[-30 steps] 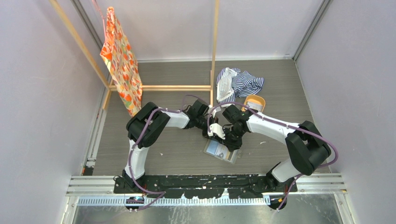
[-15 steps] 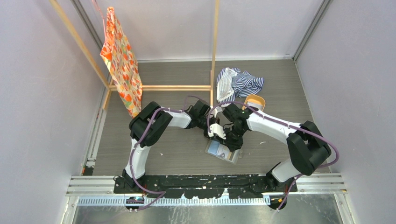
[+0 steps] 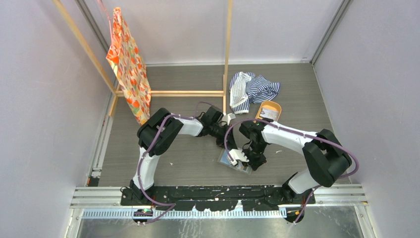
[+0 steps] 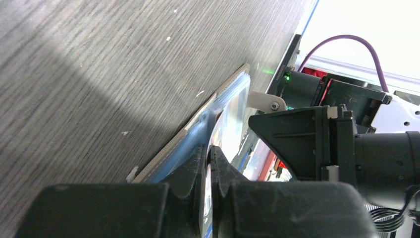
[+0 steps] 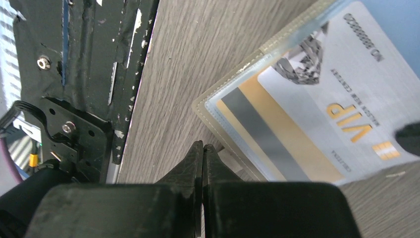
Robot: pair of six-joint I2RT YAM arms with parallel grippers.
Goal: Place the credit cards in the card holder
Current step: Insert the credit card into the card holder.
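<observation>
Right gripper [image 5: 203, 148]: jaws pressed fully together with nothing between them, tips low over the table [image 3: 188, 158] just beside the near corner of the card holder [image 5: 200, 106]. The holder lies open on the table between the two arms, and one silver-and-gold credit card [image 5: 327, 99] sits under its clear pocket.

Left gripper [image 4: 208, 158]: clenched on a thin pale layer at the holder's opposite edge. This is apparently a leaf of the holder itself, though a card edge cannot be ruled out.

An orange tray [image 3: 275, 105] stands well apart, beyond the right arm; its contents are too small to identify.

Likely hazards:
- The closed right tips could nudge the corner and skid the holder against the left pinch.
- A lift by the left gripper could tilt the pocket and let the seated card slide out.
</observation>
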